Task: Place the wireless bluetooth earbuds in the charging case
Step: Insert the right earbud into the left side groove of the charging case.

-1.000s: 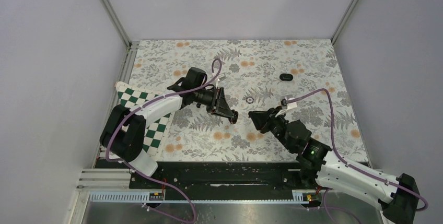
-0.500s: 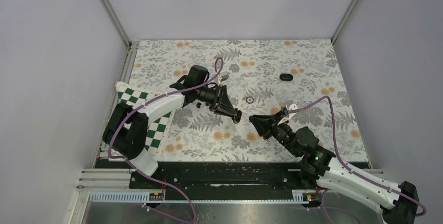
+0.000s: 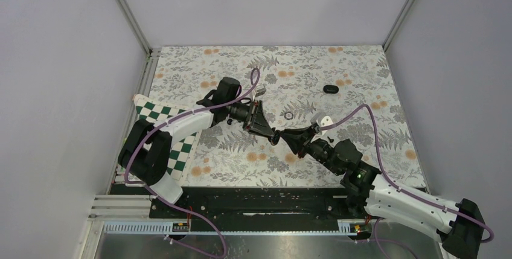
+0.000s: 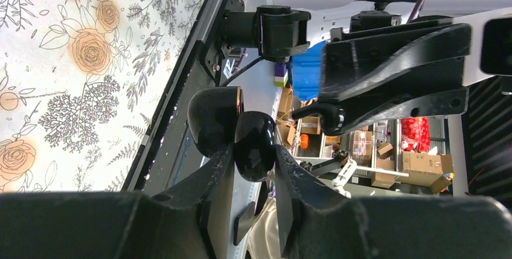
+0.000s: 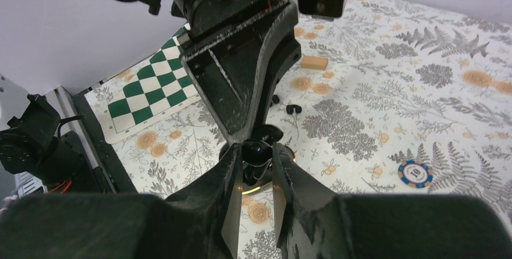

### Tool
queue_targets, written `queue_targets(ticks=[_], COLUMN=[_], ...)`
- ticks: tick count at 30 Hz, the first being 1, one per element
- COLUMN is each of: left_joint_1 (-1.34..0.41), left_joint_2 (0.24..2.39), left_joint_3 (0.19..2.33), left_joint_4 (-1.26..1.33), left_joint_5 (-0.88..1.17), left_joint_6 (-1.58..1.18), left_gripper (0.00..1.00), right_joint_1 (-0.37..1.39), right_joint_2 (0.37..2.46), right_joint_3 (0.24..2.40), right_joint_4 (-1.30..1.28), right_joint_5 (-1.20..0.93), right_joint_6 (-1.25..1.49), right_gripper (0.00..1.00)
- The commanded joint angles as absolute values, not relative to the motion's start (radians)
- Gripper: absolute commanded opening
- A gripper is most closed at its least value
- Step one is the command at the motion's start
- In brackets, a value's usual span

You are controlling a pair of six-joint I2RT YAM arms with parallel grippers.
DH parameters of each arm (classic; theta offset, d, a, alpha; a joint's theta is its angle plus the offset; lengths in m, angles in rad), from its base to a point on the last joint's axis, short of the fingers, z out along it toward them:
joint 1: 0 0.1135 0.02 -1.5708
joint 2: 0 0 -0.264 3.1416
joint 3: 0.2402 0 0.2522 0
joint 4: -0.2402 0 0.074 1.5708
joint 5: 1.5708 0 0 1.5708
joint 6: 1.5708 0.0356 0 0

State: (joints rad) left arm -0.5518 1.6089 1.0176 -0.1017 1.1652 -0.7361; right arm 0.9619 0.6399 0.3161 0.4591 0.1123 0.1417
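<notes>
The left gripper [image 3: 273, 137] is clamped on the charging case [image 4: 252, 143], a shiny black pebble held up in the air above the flowery cloth [image 3: 338, 66]. The right gripper [image 5: 256, 153] meets it tip to tip. Its fingers are pinched close on a small black part that seems to belong to the same case. Two tiny black bits on the cloth past the left gripper look like the earbuds [image 5: 294, 108]. The case looks light, hard and smooth, so it may slip or twist. It is best held by its two flat sides, low on the bottom half, so the top can swing open.
</notes>
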Motion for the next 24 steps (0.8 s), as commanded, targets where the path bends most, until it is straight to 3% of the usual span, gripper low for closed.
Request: queue_targets(ticks=[1, 24], left_joint_1=[-0.555, -0.559], left_joint_2=[1.564, 1.560], left_joint_3=[0.979, 0.921], left_joint_4=[0.096, 0.355], left_joint_5=[1.220, 1.242], left_joint_6=[-0.850, -1.046], left_gripper=[0.00, 0.00], right_joint_1=[0.965, 0.965], right_joint_2=[0.668, 0.717], right_joint_3=[0.385, 0.324], right_joint_4=[0.535, 0.622], right_joint_5=[0.109, 0.188], right_joint_6=[0.071, 0.085], right_gripper=[0.00, 0.00])
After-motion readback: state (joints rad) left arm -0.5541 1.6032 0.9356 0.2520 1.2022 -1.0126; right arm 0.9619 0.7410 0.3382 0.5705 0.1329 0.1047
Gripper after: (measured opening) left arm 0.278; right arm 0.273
